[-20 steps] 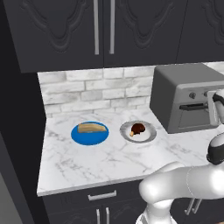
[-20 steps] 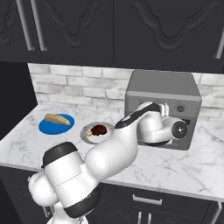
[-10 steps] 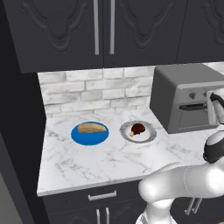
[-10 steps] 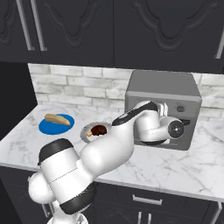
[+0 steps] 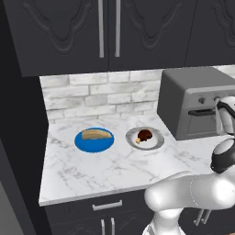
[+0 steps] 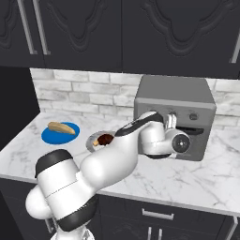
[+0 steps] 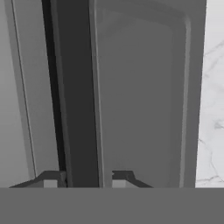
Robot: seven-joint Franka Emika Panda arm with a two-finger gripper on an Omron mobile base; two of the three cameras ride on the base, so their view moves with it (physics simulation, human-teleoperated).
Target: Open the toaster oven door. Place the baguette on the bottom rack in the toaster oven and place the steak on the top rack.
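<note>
We see the boxy grey toaster oven (image 5: 197,101) at the tabletop's right end with its door (image 5: 202,123) shut, the tan baguette (image 5: 97,135) lying well left, and the dark brown steak (image 5: 144,135) lying between them.

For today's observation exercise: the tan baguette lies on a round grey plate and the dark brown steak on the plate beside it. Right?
Not quite. In the left base view the tan baguette lies on a round blue plate; the dark brown steak is on the grey plate beside it.
</note>
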